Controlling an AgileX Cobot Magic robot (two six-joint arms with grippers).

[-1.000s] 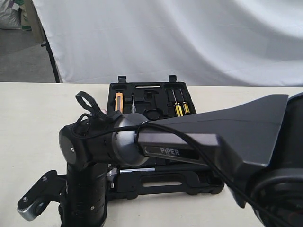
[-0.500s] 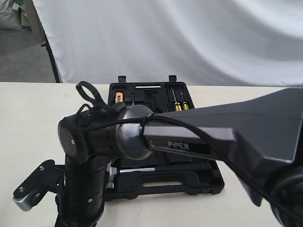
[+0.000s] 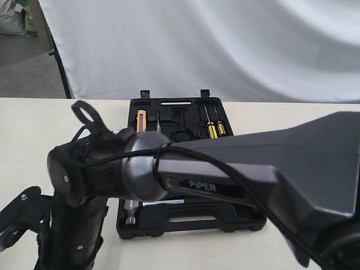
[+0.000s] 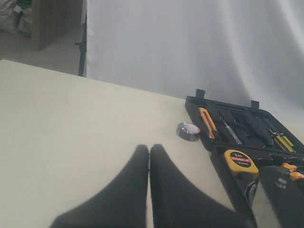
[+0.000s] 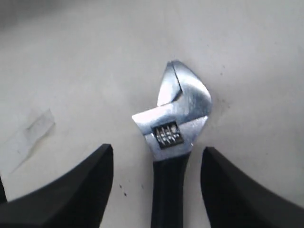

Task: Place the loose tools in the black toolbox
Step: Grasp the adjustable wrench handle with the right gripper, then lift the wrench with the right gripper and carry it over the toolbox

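The adjustable wrench (image 5: 173,137) lies flat on the pale table, silver jaws pointing away, its black handle running back between my right gripper's fingers. My right gripper (image 5: 156,154) is open, and both fingers (image 5: 90,175) stand clear of the handle. In the exterior view the right arm reaches across to the lower left and hides its own gripper. The black toolbox (image 3: 225,216) lies open behind it, with the hammer (image 3: 152,203) in its near half. The dark tape roll (image 4: 188,131) sits on the table beside the toolbox (image 4: 223,154). My left gripper (image 4: 149,149) is shut and empty, hovering short of the roll.
The yellow tape measure (image 4: 241,160), an orange utility knife (image 4: 207,122), yellow-handled screwdrivers (image 3: 213,129) and orange-handled pliers (image 4: 292,171) sit in the toolbox. A scrap of clear tape (image 5: 33,130) lies on the table near the wrench. A white backdrop hangs behind the table.
In the exterior view the right arm's wrist has swung left and lower, uncovering more of the toolbox's near half and the hammer head.
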